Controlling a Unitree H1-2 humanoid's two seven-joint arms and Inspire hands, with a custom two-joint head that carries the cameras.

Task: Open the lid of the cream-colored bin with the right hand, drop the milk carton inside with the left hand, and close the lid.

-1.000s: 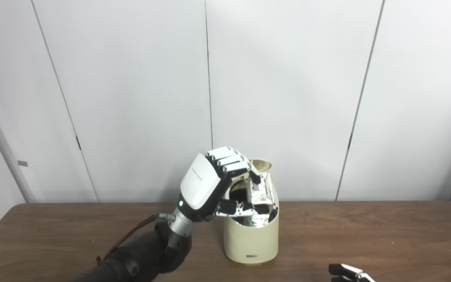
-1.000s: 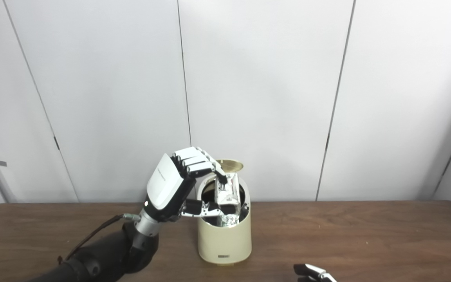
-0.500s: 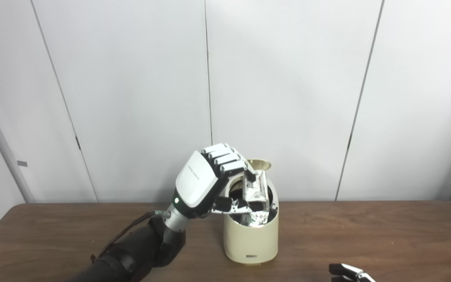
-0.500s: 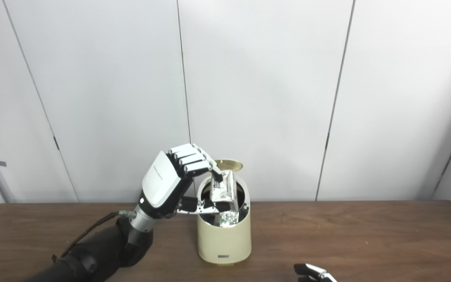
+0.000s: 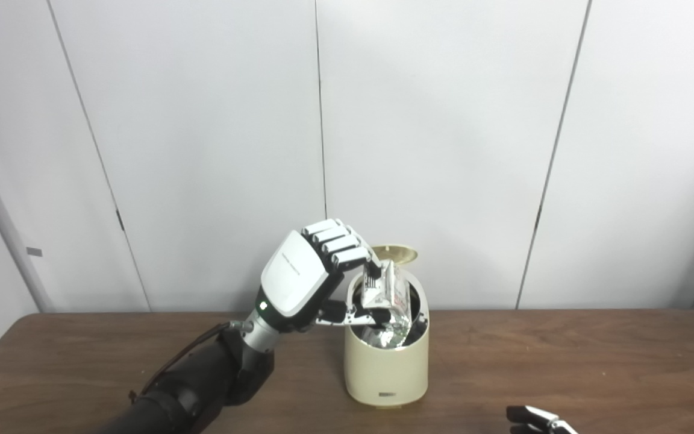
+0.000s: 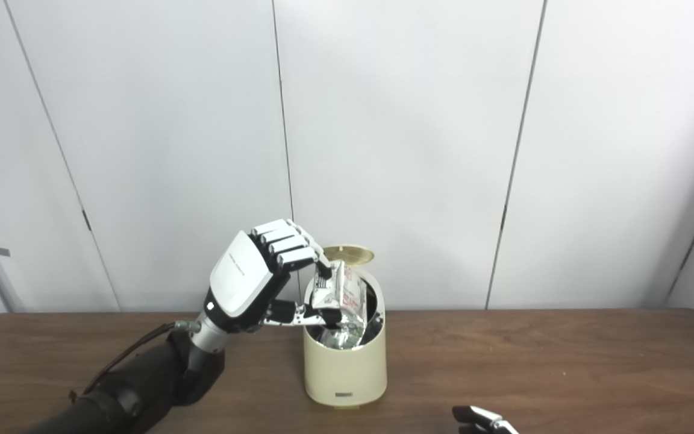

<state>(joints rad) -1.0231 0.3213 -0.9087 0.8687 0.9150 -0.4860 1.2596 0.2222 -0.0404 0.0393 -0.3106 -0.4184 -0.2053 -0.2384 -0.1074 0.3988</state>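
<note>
**Clerk:** Item one, the largest?

**Recorder:** Brown wooden table point(image 5: 564, 361), against white wall panels point(image 5: 443, 150). Standing on it, mid-table, was the cream-colored bin point(image 5: 387, 367), upright, its round lid point(image 5: 396, 254) tipped up at the far rim, mouth open.

**Clerk:** Next down?

**Recorder:** Left hand point(image 5: 311, 283), reaching in from the left, level with the bin's mouth, fingers and thumb clamped on the milk carton point(image 5: 386, 292). Fingertips point(image 5: 372, 272) pressed its upper end; the thumb sat lower on the near face.

**Clerk:** Carton's position and bearing?

**Recorder:** Partly inside the opening, over the bin's shiny inner wall, lower end at the mouth, upper end above it. Long axis near upright, leaning a little, top toward the hand, bottom pointing down into the bin.

**Clerk:** Handling notes?

**Recorder:** Judged light, likely empty, with thin card walls that would dent under a hard squeeze; printed faces probably a bit slick. Best held across two opposite flat faces near the upper end, as it was, leaving the lower end free to drop in.

**Clerk:** Smallest entry?

**Recorder:** Right hand point(image 5: 537, 419), only fingertips visible at the bottom edge, well apart from the bin. Whether its fingers were spread or closed could not be told.
</note>
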